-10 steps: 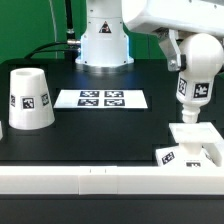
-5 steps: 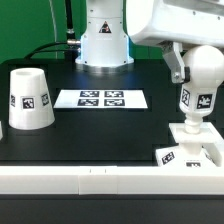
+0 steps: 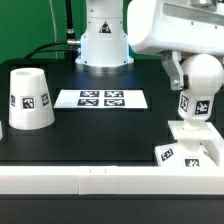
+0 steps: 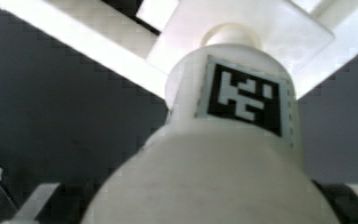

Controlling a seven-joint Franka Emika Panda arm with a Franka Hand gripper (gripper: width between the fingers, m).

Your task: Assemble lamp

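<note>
The white bulb (image 3: 196, 104) with a square tag hangs upright in my gripper (image 3: 198, 82), which is shut on its round head. Its narrow end meets the raised socket of the flat square base (image 3: 190, 145) at the front of the exterior view's right. In the wrist view the bulb (image 4: 220, 130) fills the picture, its tag facing the camera, with the base (image 4: 149, 45) beyond its tip. My fingers (image 4: 34, 200) show only as dark edges beside the bulb. The tapered shade (image 3: 27, 99) stands on the table at the exterior view's left.
The marker board (image 3: 101, 98) lies flat in the middle of the black table. The robot's white pedestal (image 3: 104, 40) stands behind it. A white rail (image 3: 90, 178) runs along the table's front edge.
My gripper has carried the bulb down and a little toward the exterior view's right, from above the base until its narrow end meets the base's socket.
</note>
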